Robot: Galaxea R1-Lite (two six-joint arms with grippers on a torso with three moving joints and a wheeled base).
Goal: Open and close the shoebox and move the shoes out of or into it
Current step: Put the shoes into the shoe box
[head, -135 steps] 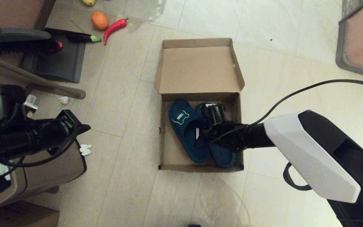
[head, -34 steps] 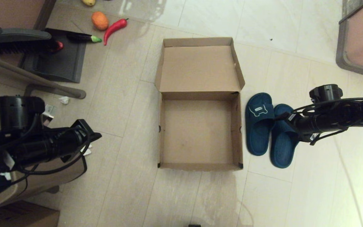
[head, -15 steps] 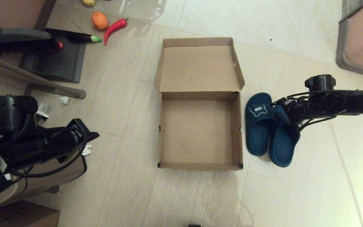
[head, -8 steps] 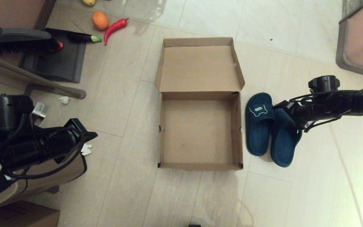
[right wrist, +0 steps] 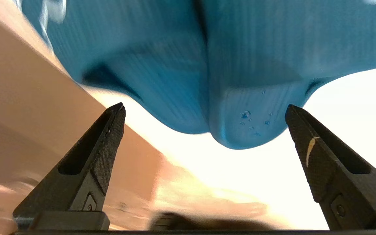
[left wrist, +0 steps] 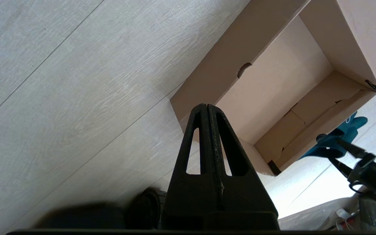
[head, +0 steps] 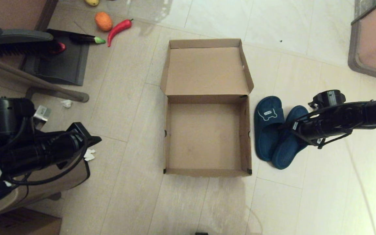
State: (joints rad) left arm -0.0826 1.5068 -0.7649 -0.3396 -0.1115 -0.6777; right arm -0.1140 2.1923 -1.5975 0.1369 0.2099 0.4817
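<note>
The shoebox (head: 204,137) stands open and empty on the floor, its lid (head: 206,70) folded back away from me. Both navy shoes lie on the floor to its right: one slipper (head: 268,127) beside the box wall, the other (head: 286,153) slanted against it. My right gripper (head: 288,129) hovers over the slanted slipper; in the right wrist view it (right wrist: 204,107) is open with nothing between its fingers, and the slippers (right wrist: 162,58) lie just ahead. My left gripper (left wrist: 206,106) is shut and empty, parked left of the box.
A tan trash bin (head: 44,182) sits under my left arm, with a brown carton (head: 18,225) below it. A dustpan (head: 60,62), a chilli (head: 117,29), an orange fruit (head: 103,21) and an eggplant (head: 85,39) lie far left. Furniture (head: 374,42) stands far right.
The shoes went from inside the box to the floor on its right. In the last second my right gripper moved nearer to me and the right slipper's heel swung left against the other.
</note>
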